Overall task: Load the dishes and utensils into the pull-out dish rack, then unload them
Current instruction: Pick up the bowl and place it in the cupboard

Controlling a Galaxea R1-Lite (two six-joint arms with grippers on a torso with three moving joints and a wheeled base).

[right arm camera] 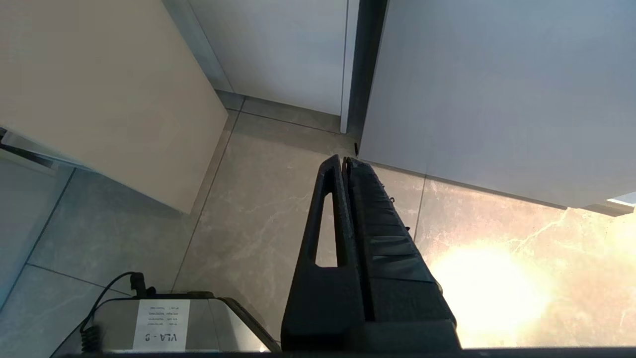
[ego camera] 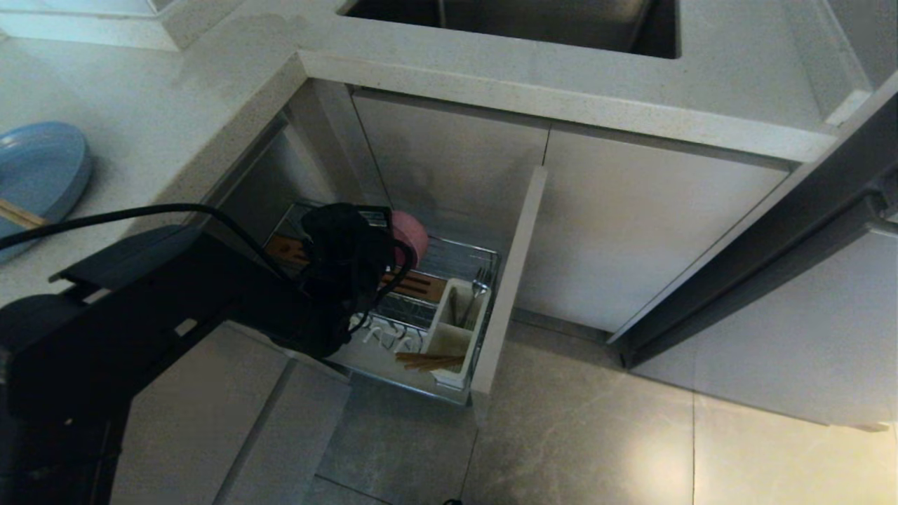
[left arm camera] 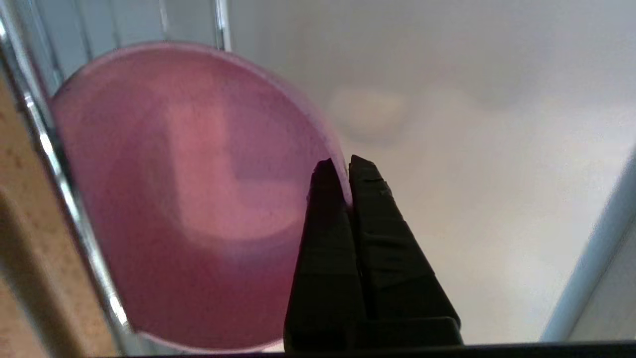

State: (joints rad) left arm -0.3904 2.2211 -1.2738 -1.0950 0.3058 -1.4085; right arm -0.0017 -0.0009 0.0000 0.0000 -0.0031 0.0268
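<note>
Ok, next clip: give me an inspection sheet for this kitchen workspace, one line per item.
Surface: speckled countertop above the cabinets; grey tiled floor below.
Job's things: pull-out dish rack drawn out; pink bowl on edge in it; chopsticks in the white caddy; blue plate on the counter.
Clutter: nothing seen.
Grippers: left gripper shut on the pink bowl's rim; right gripper shut, empty, over the floor.
Cables: black cable arching over the left arm.
Surroundings: sink; beige cabinet doors.
</note>
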